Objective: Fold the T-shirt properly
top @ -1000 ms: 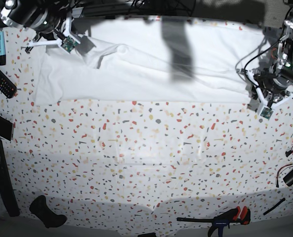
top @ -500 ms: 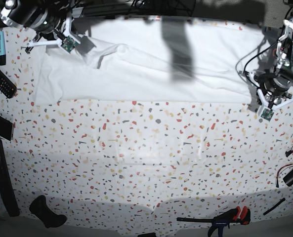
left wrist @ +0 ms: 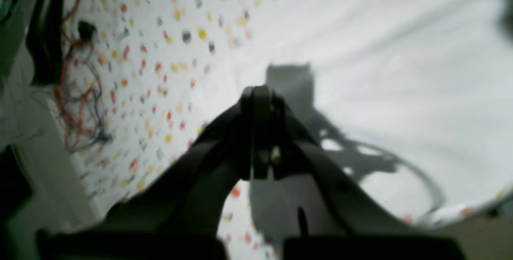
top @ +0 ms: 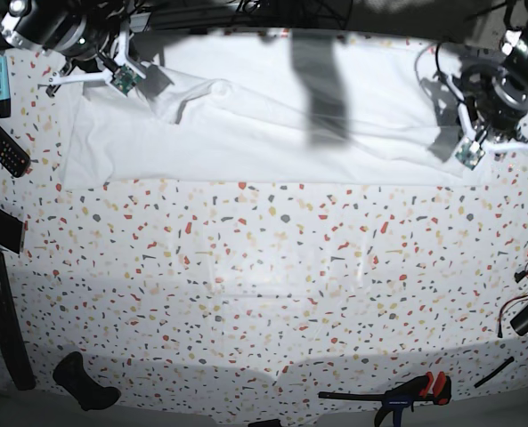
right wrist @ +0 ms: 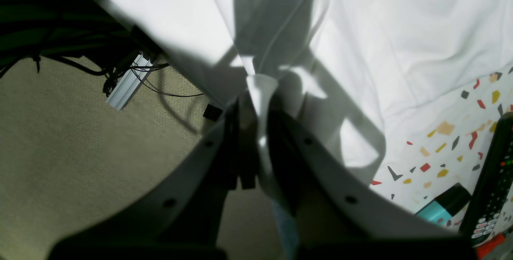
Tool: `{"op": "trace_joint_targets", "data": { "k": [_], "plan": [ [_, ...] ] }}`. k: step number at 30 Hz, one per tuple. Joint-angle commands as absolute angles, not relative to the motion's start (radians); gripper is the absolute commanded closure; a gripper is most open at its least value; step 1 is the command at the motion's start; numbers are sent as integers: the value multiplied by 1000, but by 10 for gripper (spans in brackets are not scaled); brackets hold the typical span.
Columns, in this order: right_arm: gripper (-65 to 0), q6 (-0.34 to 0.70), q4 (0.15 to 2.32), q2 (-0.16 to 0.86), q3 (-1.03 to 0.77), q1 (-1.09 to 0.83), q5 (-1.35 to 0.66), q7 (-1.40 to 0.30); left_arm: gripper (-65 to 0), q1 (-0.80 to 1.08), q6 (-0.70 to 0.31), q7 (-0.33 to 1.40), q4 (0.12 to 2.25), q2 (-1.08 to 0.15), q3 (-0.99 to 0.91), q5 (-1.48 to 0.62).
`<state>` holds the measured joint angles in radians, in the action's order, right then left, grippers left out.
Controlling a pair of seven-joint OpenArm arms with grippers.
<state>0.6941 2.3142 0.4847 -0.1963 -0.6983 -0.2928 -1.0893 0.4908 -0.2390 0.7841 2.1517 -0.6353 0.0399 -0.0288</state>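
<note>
The right gripper [right wrist: 256, 132] jaws clamp a corner of the large, wrinkled white cotton T-shirt [top: 264, 124]. The left gripper [left wrist: 262, 132] jaws are pressed together, empty. It should grip the opposite corner before lifting evenly.

Base overhead, wide; wrist views close, sharing T-shirt [top: 272, 124].

**Cloth, terrazzo and matt plastic**

The T-shirt [top: 264, 124] is soft matt white cloth, faintly creased, bunched into a ridge at 10 o'clock in the base view. The tabletop [top: 264, 285] looks smooth, white with red, grey and yellow flecks, with a faint sheen. The right gripper [right wrist: 256, 132] has matt dark pads on pale plastic arms. The remote [right wrist: 491, 180] is black plastic. The floor [right wrist: 80, 164] looks like rough woven carpet.
</note>
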Motion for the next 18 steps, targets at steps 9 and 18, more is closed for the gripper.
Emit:
{"op": "trace_joint_targets", "data": {
  "k": [9, 18],
  "plan": [
    [0, 698, 2329, 495, -202, -701, -298, -1078, 0, 486, -143, 664, 2165, -649, 32, 48],
    [0, 698, 2329, 495, -202, -701, -299, -1079, -215, 196, -242, 815, 1874, -648, 33, -283]
  ]
}}
